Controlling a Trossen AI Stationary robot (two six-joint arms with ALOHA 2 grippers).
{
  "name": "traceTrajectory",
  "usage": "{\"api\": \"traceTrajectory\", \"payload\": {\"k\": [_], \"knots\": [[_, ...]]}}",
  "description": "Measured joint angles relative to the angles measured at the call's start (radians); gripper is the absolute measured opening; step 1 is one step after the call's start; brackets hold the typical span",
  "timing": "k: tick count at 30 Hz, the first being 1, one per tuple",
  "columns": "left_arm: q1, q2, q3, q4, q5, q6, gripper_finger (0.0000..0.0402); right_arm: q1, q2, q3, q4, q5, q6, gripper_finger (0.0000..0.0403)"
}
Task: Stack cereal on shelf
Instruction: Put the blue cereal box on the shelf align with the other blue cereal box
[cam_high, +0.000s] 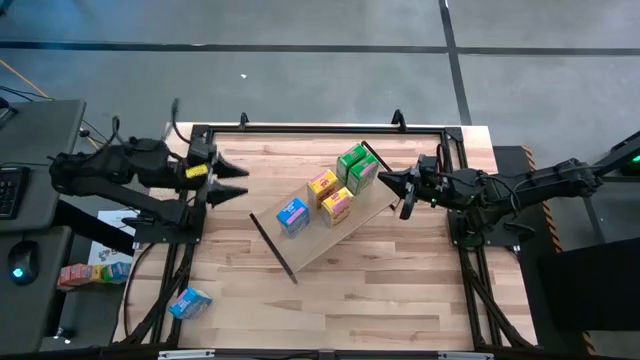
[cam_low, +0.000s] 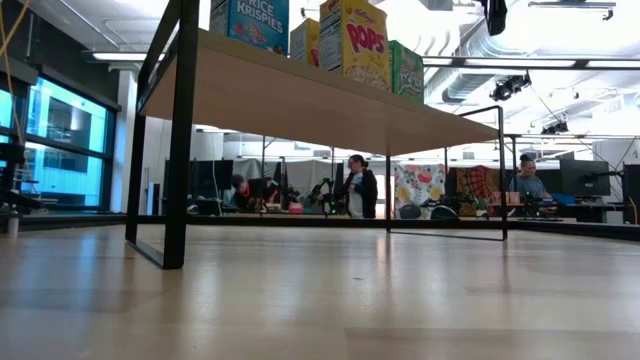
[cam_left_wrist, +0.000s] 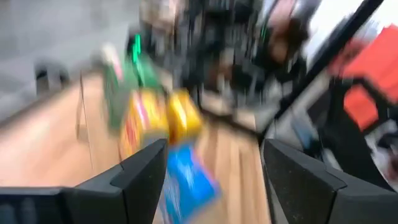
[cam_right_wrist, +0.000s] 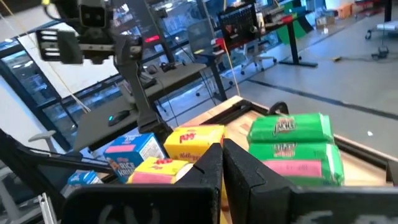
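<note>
Left gripper (cam_high: 243, 181) fingers spread; right gripper (cam_high: 383, 180) fingers closed.

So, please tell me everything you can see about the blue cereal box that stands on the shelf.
The blue cereal box is small, of printed cardboard, with "Rice Krispies" on its front in the low view. It stands upright on the light-wood shelf, at the end of the row nearest the left gripper. The yellow boxes stand next to it. No gripper touches it.

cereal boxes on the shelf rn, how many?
5 on the shelf: two green boxes at its far end, two yellow boxes mid-board, one blue box nearest the left gripper. A sixth blue box lies on the table, left.
</note>
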Motion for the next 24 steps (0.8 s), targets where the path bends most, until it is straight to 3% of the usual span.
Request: {"api": "traceTrajectory", "payload": {"k": [5,10,13,17,24], "knots": [[-0.069,0.127,0.178,-0.49,0.174,-0.267,0.0259,0.0,0.0,0.0,-0.042,0.0,0.047,0.0],[-0.248,0.236,0.207,-0.856,0.295,-0.628,0.0258,0.0,0.0,0.0,-0.062,0.002,0.052,0.0],[-0.404,0.281,0.196,-0.892,0.291,-0.836,0.0257,0.0,0.0,0.0,-0.065,0.008,0.043,0.0],[-0.567,0.343,0.185,-0.786,0.241,-1.086,0.0258,0.0,0.0,0.0,-0.091,-0.002,0.016,0.0],[-0.746,0.519,0.182,-0.813,0.27,-1.337,0.0258,0.0,0.0,0.0,-0.189,-0.012,0.015,0.0]]}}
